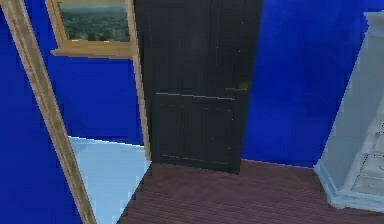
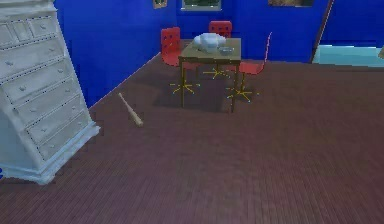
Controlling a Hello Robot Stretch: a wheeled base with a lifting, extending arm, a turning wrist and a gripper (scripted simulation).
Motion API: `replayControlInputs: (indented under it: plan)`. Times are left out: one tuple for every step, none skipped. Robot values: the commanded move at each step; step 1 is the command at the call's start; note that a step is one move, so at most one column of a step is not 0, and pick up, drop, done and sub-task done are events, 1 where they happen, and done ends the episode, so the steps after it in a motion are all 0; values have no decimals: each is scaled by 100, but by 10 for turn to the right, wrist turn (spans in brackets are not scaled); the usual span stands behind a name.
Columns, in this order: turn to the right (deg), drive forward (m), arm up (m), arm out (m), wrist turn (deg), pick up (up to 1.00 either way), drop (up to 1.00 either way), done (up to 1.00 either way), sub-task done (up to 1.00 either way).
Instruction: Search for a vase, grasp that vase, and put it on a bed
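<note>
Blue walls enclose a dark-floored room, with a dark door [image 1: 200, 85] ahead. Step in hand: search. The vase's whereabouts cannot be told. A pale lump [image 2: 210, 41] on the table [image 2: 228, 52] warrants a closer pass, steering wide of the white dresser [image 2: 35, 95]. State of the gripper cannot be told.

I can read no text, label or number from here, neither on the dark door [image 1: 197, 80], the framed picture [image 1: 93, 25] nor the white dresser [image 2: 35, 90].
</note>
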Motion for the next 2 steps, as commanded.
replayControlInputs:
  plan:
    - [-30, 0, 0, 0, 0, 0, 0, 0, 0]
    - [0, 90, 0, 0, 0, 0, 0, 0, 0]
